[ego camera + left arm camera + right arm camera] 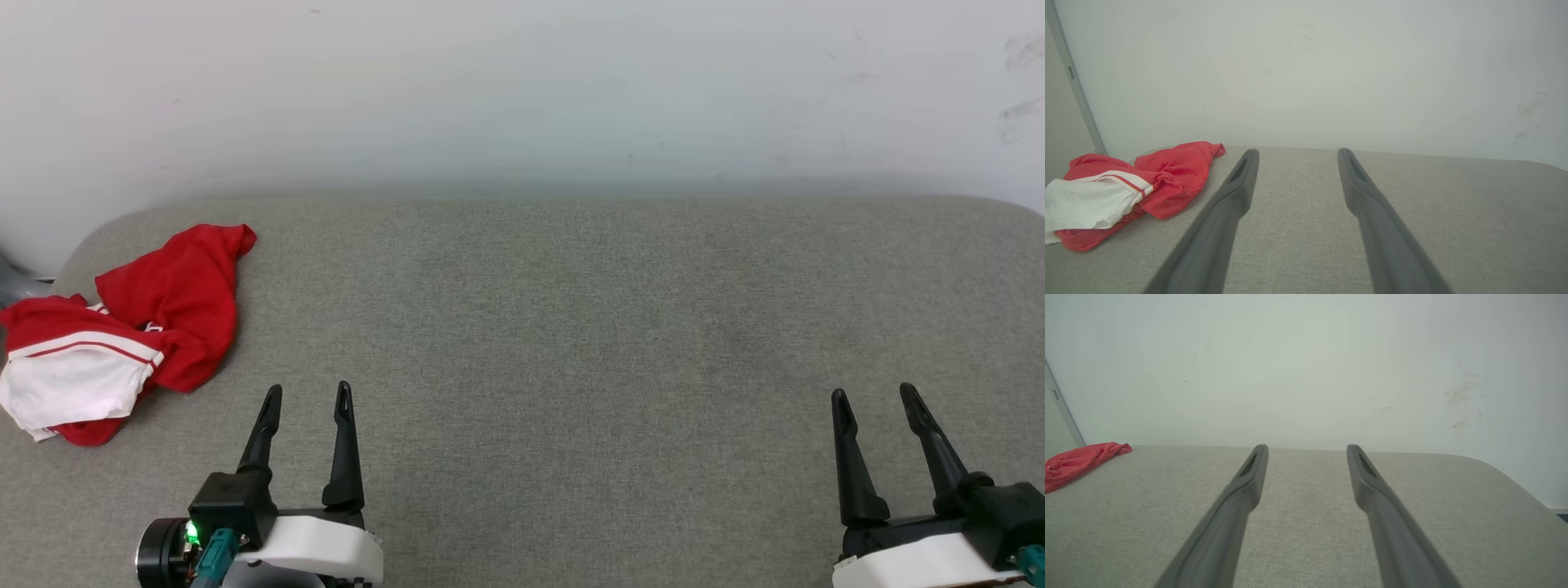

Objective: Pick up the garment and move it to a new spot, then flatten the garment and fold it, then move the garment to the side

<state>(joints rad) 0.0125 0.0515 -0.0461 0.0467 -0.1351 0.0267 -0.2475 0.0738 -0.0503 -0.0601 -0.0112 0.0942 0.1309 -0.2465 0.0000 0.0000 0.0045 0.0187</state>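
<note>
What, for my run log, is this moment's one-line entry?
garment: crumpled, far left | left tool: open, empty | right tool: open, empty

Grey fabric bench set against a pale wall
Bench corners rounded; wall evenly lit, scuff marks at right, grey vertical trim at left
</note>
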